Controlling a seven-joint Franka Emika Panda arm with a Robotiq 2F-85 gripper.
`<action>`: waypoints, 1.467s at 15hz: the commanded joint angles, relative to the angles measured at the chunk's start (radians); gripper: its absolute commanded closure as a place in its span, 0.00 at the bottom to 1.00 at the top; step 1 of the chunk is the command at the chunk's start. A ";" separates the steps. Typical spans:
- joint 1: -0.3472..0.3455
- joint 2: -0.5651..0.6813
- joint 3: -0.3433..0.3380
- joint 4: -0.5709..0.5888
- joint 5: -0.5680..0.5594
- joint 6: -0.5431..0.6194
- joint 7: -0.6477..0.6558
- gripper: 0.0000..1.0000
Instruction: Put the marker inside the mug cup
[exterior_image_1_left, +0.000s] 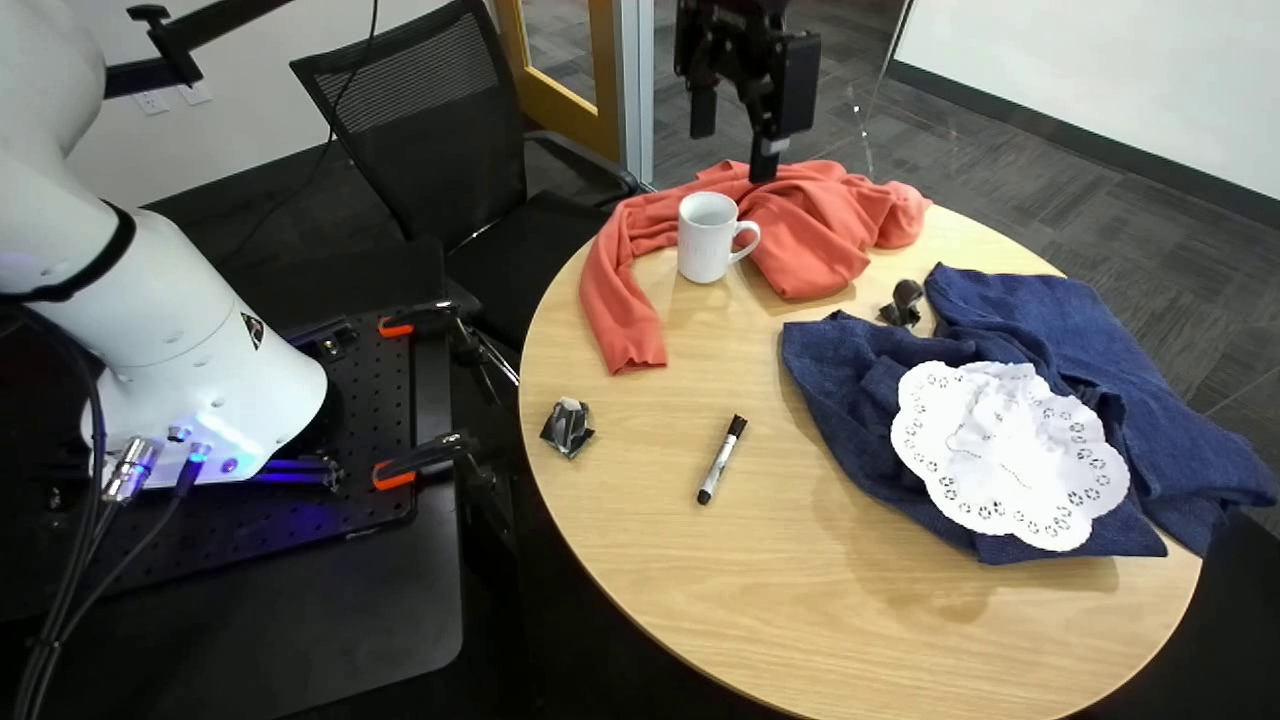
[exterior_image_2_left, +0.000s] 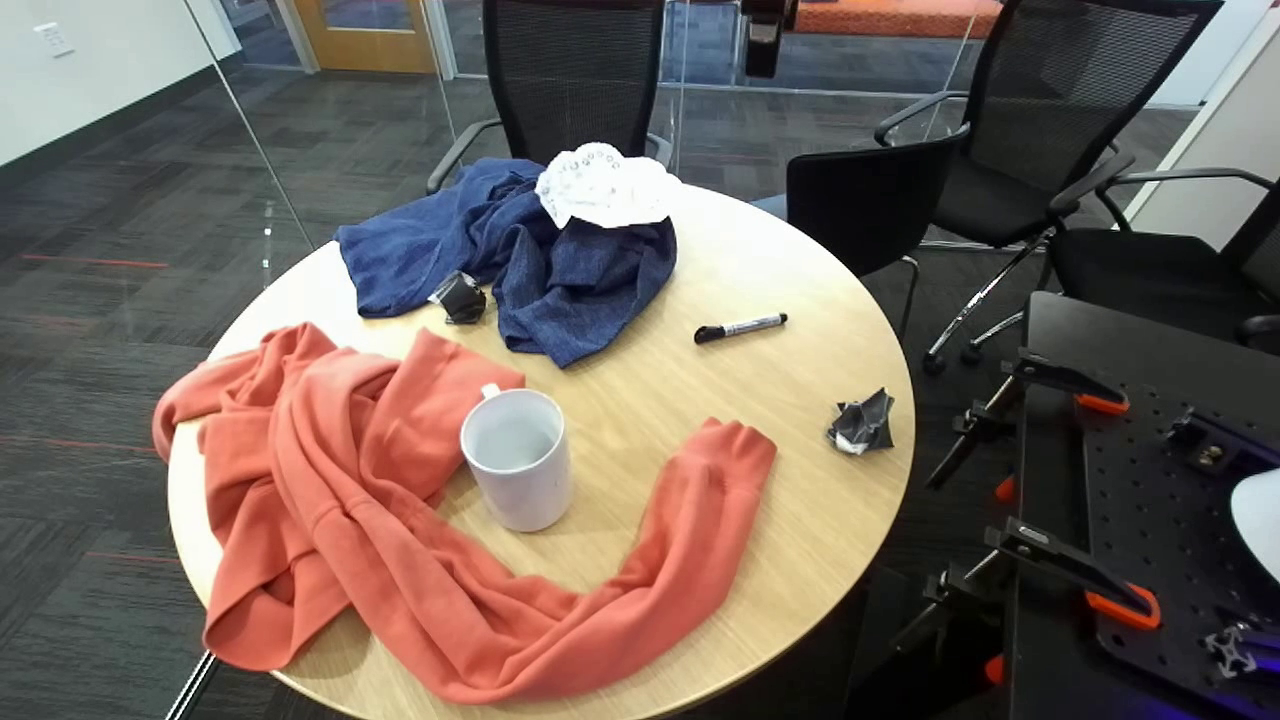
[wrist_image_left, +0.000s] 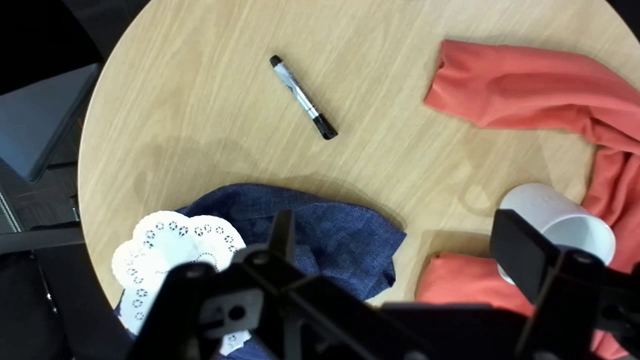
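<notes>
Black-capped marker (wrist_image_left: 303, 97), 1: toward round table's (exterior_image_1_left: 640, 545) robot-side edge; below gripper (wrist_image_left: 397, 230) (jaws parted, empty), ahead in wrist view; long axis oblique to closing line.

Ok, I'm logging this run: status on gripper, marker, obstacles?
Gripper open, empty. Marker on table, outside mug. Nothing on marker; red cloth curls partly around mug.
</notes>
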 joint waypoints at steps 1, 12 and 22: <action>-0.032 0.077 -0.026 -0.012 -0.008 0.077 -0.136 0.00; -0.148 0.285 -0.002 -0.044 0.241 0.261 -0.671 0.00; -0.156 0.327 0.004 -0.036 0.244 0.274 -0.690 0.00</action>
